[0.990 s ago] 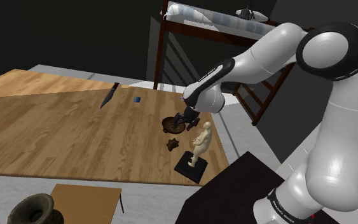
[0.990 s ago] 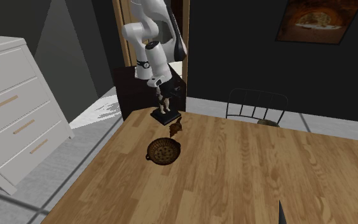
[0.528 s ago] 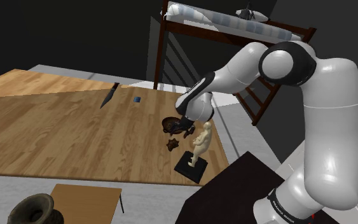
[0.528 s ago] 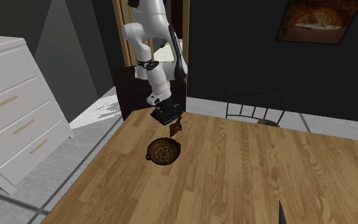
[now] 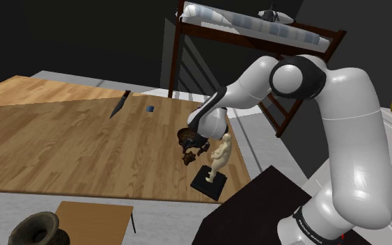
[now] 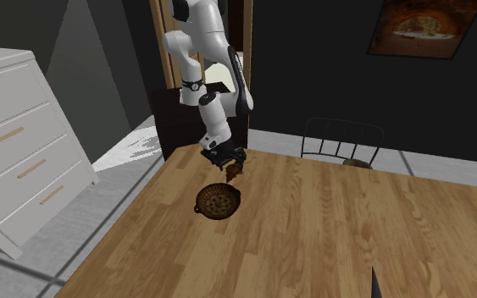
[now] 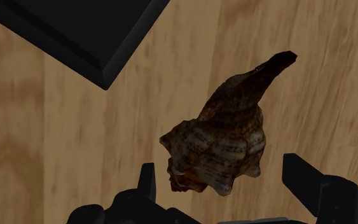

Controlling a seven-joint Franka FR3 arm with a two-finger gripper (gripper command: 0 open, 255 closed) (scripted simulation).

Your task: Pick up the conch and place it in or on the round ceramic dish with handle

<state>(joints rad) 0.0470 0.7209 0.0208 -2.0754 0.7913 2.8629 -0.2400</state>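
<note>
Lowered since the earlier pictures: tool [image 7: 219,164], brought from above the dish down over the conch, with the arm's elbow swung lower. Tool state: wide, fingers [image 7: 147,181] standing apart to either side of the shell; one finger just beside it, the other clear, nothing clasped. Conch [image 7: 225,149]: brown, banded and knobbed, lying on its side on the wooden worktop [image 7: 31,159], not yet lifted. Key relation: the broad body lies nearest the tool, between the fingers, while the pointed end runs away from the tool on a slant, so the long axis crosses the fingers' closing line at an angle; a further short descent looks needed before closing across the body. Black slab [image 7: 88,32]: near the conch but apart from it; in the shoulder view it is the base of a pale figure [image 5: 219,156]. Dish [image 6: 217,201]: round, dark brown, speckled inside, handled; just past the conch [image 6: 233,172] on the side away from the figure, toward the second exterior view's bottom, near but not touching. Single arm. Beyond: dark blade [image 5: 120,104] and small blue item [image 5: 150,108], well apart. Brands, labels, writing: none legible.
</note>
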